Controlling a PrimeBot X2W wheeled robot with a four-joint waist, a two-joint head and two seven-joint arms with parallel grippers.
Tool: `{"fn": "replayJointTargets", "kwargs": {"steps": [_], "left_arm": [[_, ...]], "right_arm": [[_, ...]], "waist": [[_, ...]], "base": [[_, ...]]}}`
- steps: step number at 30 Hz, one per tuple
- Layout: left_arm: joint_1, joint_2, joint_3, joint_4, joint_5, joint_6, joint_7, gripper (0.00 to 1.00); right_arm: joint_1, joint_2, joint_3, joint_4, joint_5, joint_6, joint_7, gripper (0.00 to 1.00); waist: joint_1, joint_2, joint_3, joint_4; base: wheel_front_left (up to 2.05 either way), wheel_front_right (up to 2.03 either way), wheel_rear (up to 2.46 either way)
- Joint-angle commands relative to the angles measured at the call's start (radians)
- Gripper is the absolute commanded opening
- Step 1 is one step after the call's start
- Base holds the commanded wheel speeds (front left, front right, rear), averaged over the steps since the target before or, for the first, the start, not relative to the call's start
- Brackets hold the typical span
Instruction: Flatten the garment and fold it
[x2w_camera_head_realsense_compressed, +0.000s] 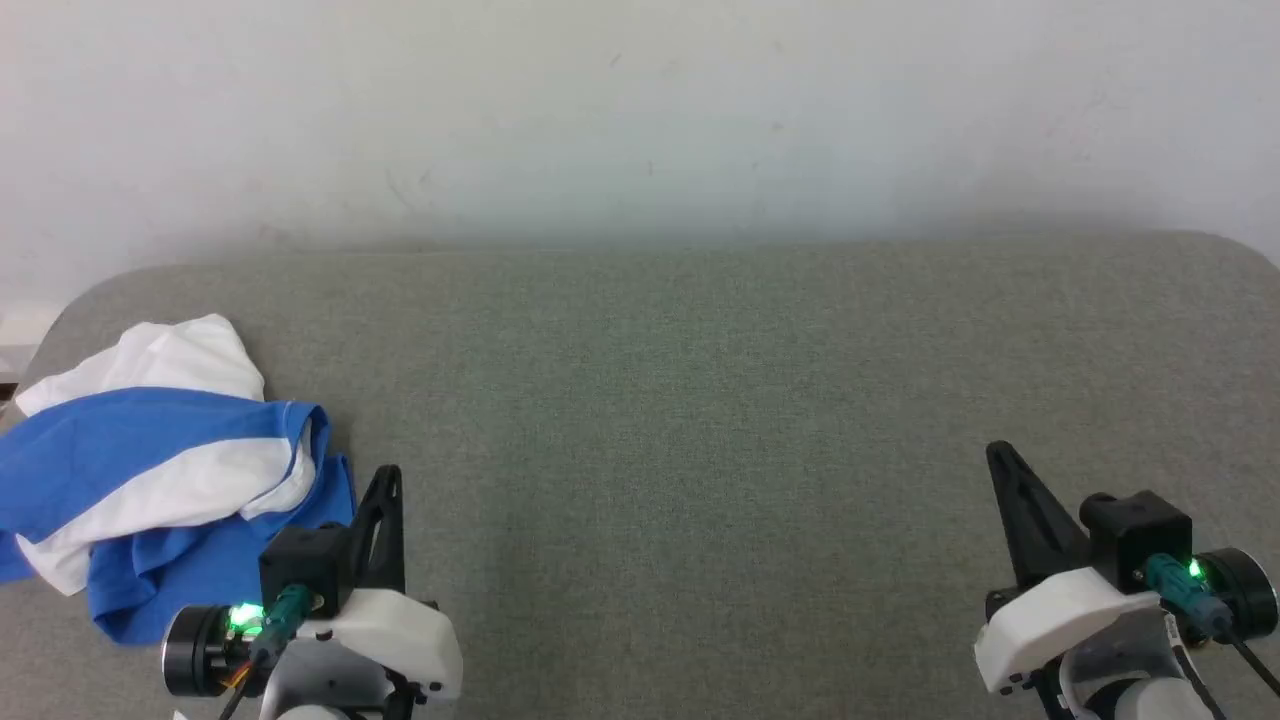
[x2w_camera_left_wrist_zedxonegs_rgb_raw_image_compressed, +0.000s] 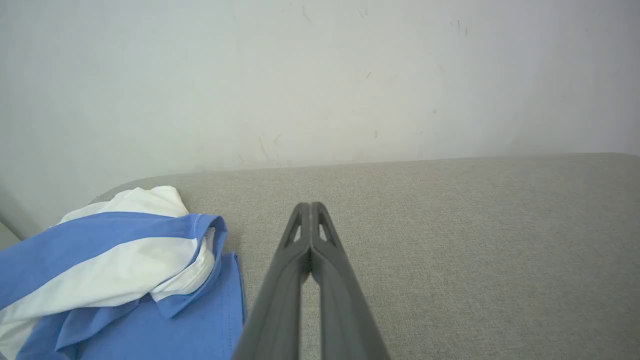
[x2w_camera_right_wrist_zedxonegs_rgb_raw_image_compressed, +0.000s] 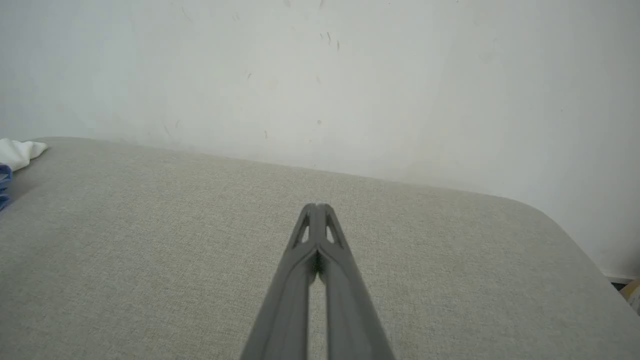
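The garment (x2w_camera_head_realsense_compressed: 160, 470) lies crumpled in a heap of white and royal-blue cloth at the table's left end; its print is hidden in the folds. It appears again in the left wrist view (x2w_camera_left_wrist_zedxonegs_rgb_raw_image_compressed: 115, 270), and a small corner (x2w_camera_right_wrist_zedxonegs_rgb_raw_image_compressed: 15, 152) reaches the left edge of the right wrist view. My left gripper (x2w_camera_head_realsense_compressed: 388, 478) hovers just right of the heap, shut and empty, fingertips pressed together (x2w_camera_left_wrist_zedxonegs_rgb_raw_image_compressed: 310, 207). Far off at the lower right, my right gripper (x2w_camera_head_realsense_compressed: 1000, 455) is shut too, with nothing in it (x2w_camera_right_wrist_zedxonegs_rgb_raw_image_compressed: 316, 209).
The grey fabric-covered table (x2w_camera_head_realsense_compressed: 700, 420) has rounded far corners and stands against a pale wall (x2w_camera_head_realsense_compressed: 640, 110). Between the two grippers there is a wide stretch of bare tabletop. The table's right edge (x2w_camera_right_wrist_zedxonegs_rgb_raw_image_compressed: 585, 245) drops off near the right gripper.
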Motion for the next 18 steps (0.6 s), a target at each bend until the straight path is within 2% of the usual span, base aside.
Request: {"fn": "replayJointTargets", "kwargs": {"steps": [1, 18], "left_arm": [[-0.013, -0.001, 0.004, -0.005, 0.007, -0.002, 0.000, 0.00], [-0.013, -0.001, 0.004, -0.005, 0.007, -0.002, 0.000, 0.00]], "right_arm": [[-0.015, 0.004, 0.000, -0.006, -0.008, -0.002, 0.000, 0.00], [-0.015, 0.004, 0.000, -0.006, -0.008, -0.002, 0.000, 0.00]], "waist": [[0.0000, -0.0001, 0.000, 0.000], [0.0000, -0.0001, 0.000, 0.000]], "base": [[0.00, 0.00, 0.00], [0.00, 0.00, 0.00]]}}
